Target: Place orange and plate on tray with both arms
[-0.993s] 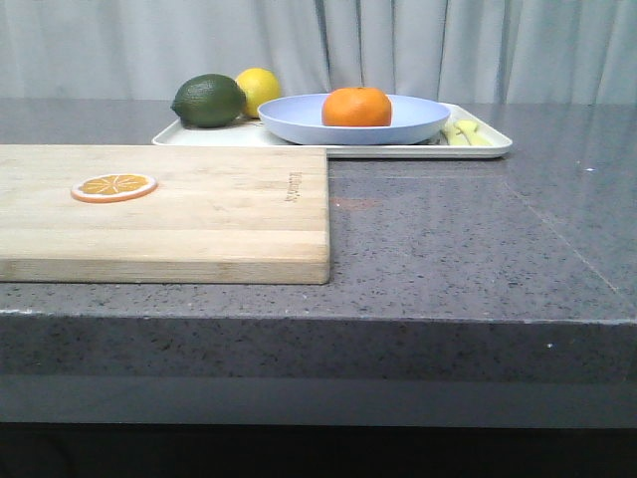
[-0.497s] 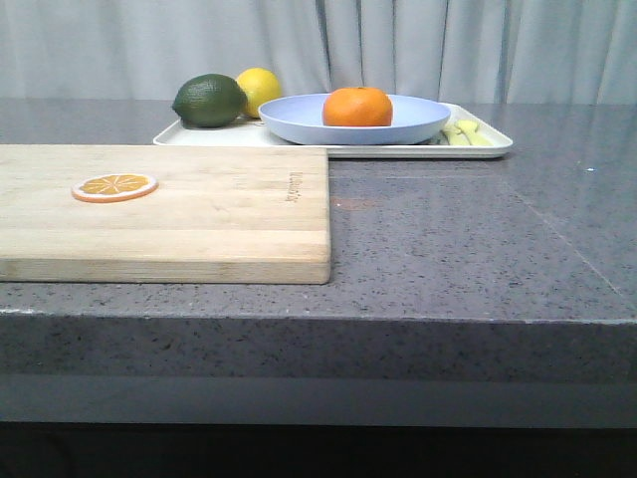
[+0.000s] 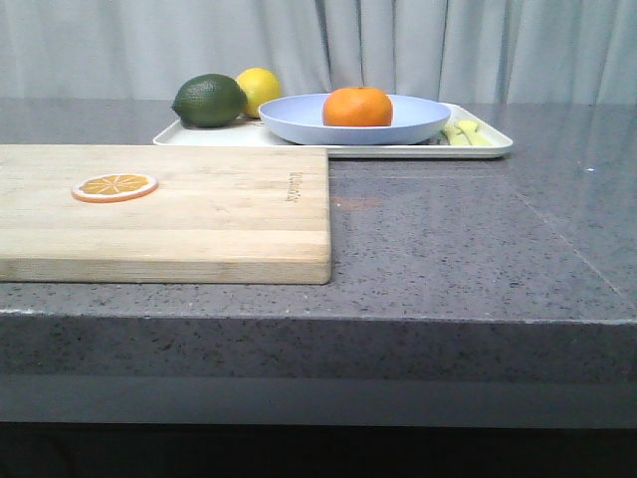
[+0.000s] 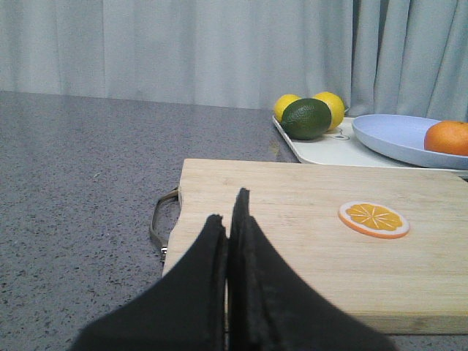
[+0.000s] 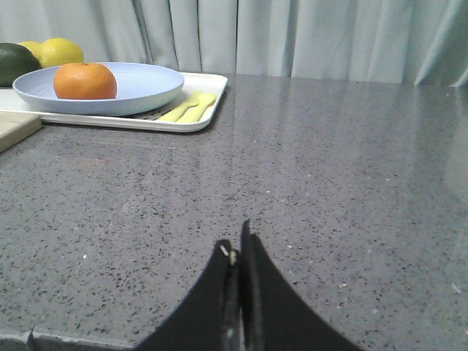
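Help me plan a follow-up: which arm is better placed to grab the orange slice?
Left. The left gripper, shut, sits at the cutting board, orange slice just ahead; the right gripper is over the counter, off the board.

A kitchen-like setup: speckled grey stone counter (image 3: 448, 229), wooden cutting board (image 3: 199, 214), grey curtains (image 3: 398, 45).

The black left gripper (image 4: 228, 219), fingers pressed together, hangs over the near edge of a light wooden cutting board (image 4: 307, 241) bearing a thin orange slice (image 4: 374, 219), beyond which the bright round orange (image 4: 447, 137) sits in the lavender-blue plate (image 4: 395, 135) on the white rectangular tray (image 4: 329, 151).
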Tool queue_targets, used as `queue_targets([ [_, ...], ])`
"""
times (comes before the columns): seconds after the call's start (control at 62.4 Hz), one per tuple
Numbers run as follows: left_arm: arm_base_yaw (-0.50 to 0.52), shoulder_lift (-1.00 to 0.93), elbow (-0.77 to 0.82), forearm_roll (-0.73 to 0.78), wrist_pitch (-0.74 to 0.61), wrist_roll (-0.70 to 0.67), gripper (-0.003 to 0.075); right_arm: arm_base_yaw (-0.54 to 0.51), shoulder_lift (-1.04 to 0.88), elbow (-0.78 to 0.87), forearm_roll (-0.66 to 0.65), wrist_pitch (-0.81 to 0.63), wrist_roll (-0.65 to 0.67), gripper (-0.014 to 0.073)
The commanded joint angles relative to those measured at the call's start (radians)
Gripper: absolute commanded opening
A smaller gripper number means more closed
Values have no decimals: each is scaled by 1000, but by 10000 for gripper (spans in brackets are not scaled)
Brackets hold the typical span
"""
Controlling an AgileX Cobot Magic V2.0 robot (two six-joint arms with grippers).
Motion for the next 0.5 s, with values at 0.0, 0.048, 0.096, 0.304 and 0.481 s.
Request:
queue_targets([
  [0.0,-1,-20,27,-8,-82,-8,-20,-2,-20,-24,1,-103,-7,-65],
  [0.048,-1,-20,27,-8,-82,-8,-20,-2,-20,-24,0,-111,-7,-65],
  [0.096,-1,-20,27,-8,-82,-8,-20,-1,-20,-24,-37,-125,12,-65],
  [0.304,-1,-18,27,-8,-82,-8,-20,-2,-22,-24,-312,-165,331,-65],
  [0.481,-1,-18,27,-8,-82,-8,-20,-2,-22,-24,-312,-139,335,-65],
])
